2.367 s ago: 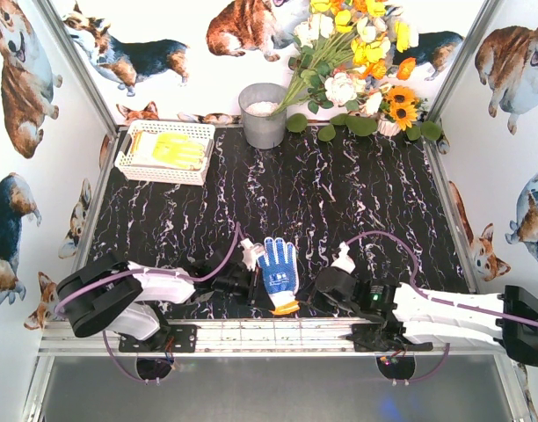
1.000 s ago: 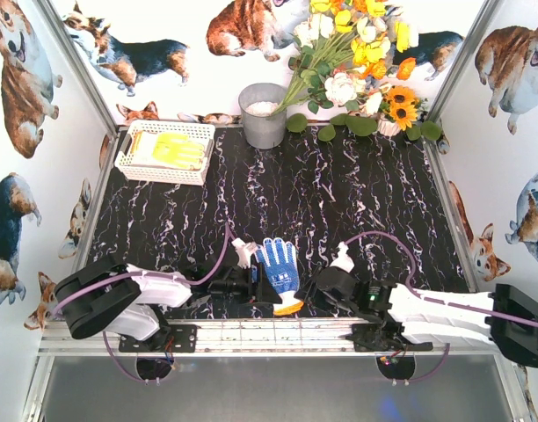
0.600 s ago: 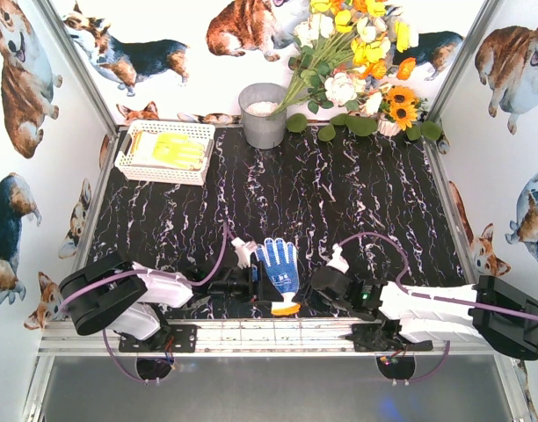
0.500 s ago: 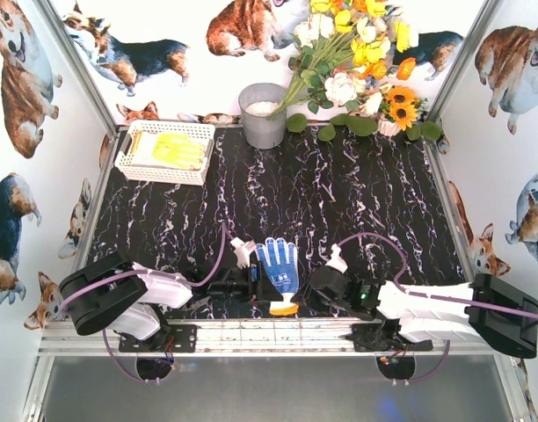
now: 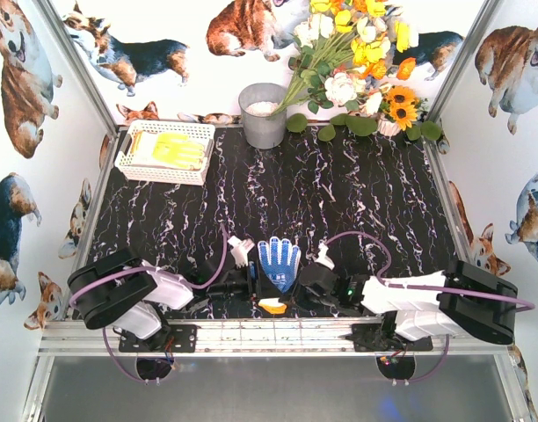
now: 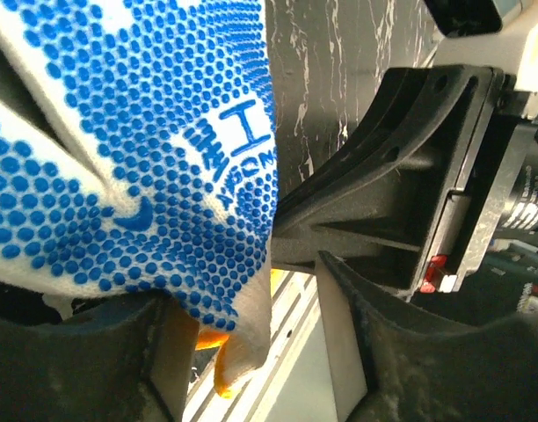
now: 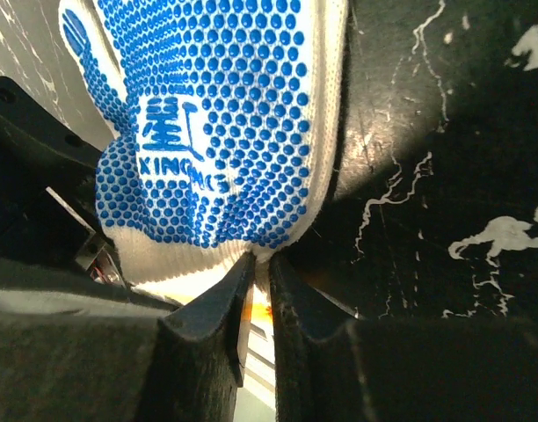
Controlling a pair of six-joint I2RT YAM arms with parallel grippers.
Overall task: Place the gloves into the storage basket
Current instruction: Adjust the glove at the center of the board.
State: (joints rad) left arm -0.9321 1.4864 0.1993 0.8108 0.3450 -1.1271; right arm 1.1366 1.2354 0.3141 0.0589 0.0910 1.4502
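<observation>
Glove: blue-dotted glove lies palm up on the table, directly between our two end effectors, orange cuff toward the near edge.
Right end effector: the right end effector has its fingers almost together, the cuff hem pinched at their tips.
Left end effector: the left end effector has its jaws apart; the glove drapes against one finger and the other is free of it.
Change: over the last moments our right end effector came in from the right until it met the cuff, then narrowed on it.
Meaning: we judge the grasp is only just made; carrying is not yet begun.
Basket: storage basket sits well ahead and left of our left end effector, with yellow-palmed gloves already inside.
</observation>
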